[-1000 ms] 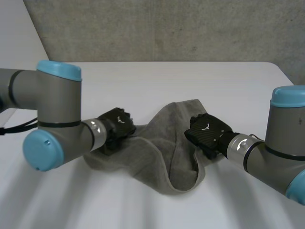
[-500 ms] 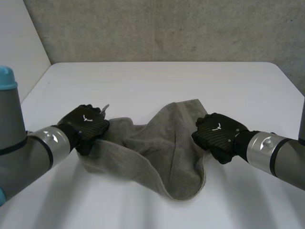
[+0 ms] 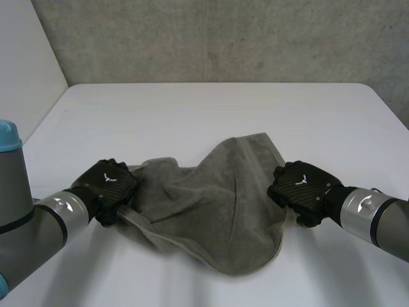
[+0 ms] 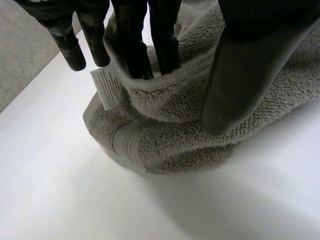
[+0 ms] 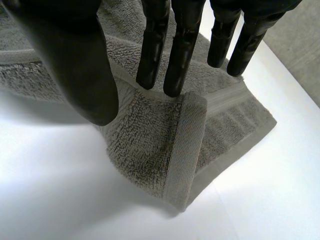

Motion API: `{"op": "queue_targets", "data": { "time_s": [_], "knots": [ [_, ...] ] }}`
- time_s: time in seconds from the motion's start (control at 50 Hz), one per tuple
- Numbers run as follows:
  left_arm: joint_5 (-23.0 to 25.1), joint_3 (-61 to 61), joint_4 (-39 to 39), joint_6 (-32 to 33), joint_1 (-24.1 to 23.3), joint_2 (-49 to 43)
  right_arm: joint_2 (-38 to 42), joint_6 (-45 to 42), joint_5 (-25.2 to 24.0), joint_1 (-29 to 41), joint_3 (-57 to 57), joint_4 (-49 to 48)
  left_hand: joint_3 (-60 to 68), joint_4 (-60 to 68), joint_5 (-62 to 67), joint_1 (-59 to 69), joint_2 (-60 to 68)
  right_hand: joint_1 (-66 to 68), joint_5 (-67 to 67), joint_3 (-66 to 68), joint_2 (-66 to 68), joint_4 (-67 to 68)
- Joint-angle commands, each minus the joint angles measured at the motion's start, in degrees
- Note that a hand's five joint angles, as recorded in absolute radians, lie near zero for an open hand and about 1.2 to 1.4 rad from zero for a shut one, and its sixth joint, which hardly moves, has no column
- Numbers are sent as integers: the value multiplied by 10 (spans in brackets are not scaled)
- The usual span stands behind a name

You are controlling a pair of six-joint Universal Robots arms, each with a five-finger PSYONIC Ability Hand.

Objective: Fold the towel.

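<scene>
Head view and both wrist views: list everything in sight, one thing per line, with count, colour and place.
towel: one, grey, bunched on the near middle of the table
label: one, white, on the towel's edge by the left hand's fingertips
table: one, white, under everything
wall: one, grey, behind the table
left arm: one, grey, light-blue cap
right arm: one, grey
left robot hand: one, black, pinching the towel's left edge
right robot hand: one, black, pinching the towel's right edge

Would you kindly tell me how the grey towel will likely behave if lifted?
Probably floppy: the towel lies in rumpled folds between the left hand and right hand. Its thick terry surface likely resists slipping from a pinch. It should drape, not roll.
</scene>
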Motion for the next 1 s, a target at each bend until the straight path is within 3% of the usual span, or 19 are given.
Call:
{"op": "queue_targets", "data": {
  "time_s": [0.02, 0.4, 0.44, 0.46, 0.5, 0.54, 0.68, 0.72, 0.84, 0.88, 0.9, 0.94, 1.0],
  "knots": [
    [-1, 0, 5, 0, -1, 4, -3, 3, 1, 4, 17, -34, -27, -31, -4, -6, -12, -16, -9, -26, -25, -43],
    [-1, -6, 28, -1, 5, -3, 1, 8, 3, 6, 65, -89, -27, -31, -1, -3, -9, 9, 17, -26, 0, -43],
    [0, -6, 29, -1, 12, -5, 1, 8, -2, 4, 64, -88, -27, -31, 86, 84, 78, 133, 140, -26, 124, -43],
    [0, -6, 29, -1, 12, -5, 1, 8, -2, 4, 64, -88, -27, -31, 87, 84, 79, 133, 141, -26, 125, -43],
    [1, -7, 28, 0, 18, -6, -2, 1, 1, 1, 65, -82, -27, -31, 247, 245, 239, 317, 325, -26, 309, -43],
    [1, -10, 24, 3, 20, -6, -5, -2, -1, -1, 66, -74, -27, -31, 306, 304, 298, 341, 349, -26, 333, -43],
    [1, -22, 2, 17, 20, 0, -34, -58, -9, -8, 48, 4, -27, -31, 307, 305, 299, 341, 349, -26, 333, -43],
    [1, -11, 4, 30, 25, -2, -32, -96, -22, -9, 12, 30, -27, -31, 307, 305, 299, 341, 349, -26, 333, -43],
    [4, 55, 17, 47, 35, -29, 26, -86, -35, 2, -90, 9, -27, -31, 307, 305, 299, 341, 349, -26, 333, -43],
    [2, 149, 41, 43, 29, -83, 80, -26, -10, 21, -215, -31, -27, -31, 307, 305, 299, 341, 349, -26, 333, -43],
    [2, 149, 41, 43, 29, -84, 81, -25, -10, 21, -216, -32, -27, -31, 307, 305, 299, 341, 349, -26, 333, -43],
    [-2, 207, 52, 37, 25, -103, 109, 47, 44, 38, -356, -75, -27, -31, 307, 305, 299, 341, 349, -26, 333, -43],
    [-3, 311, 86, 3, 20, -121, 111, 84, 79, 38, -420, -101, -27, -31, 307, 305, 299, 341, 349, -26, 333, -43]
  ]
}}
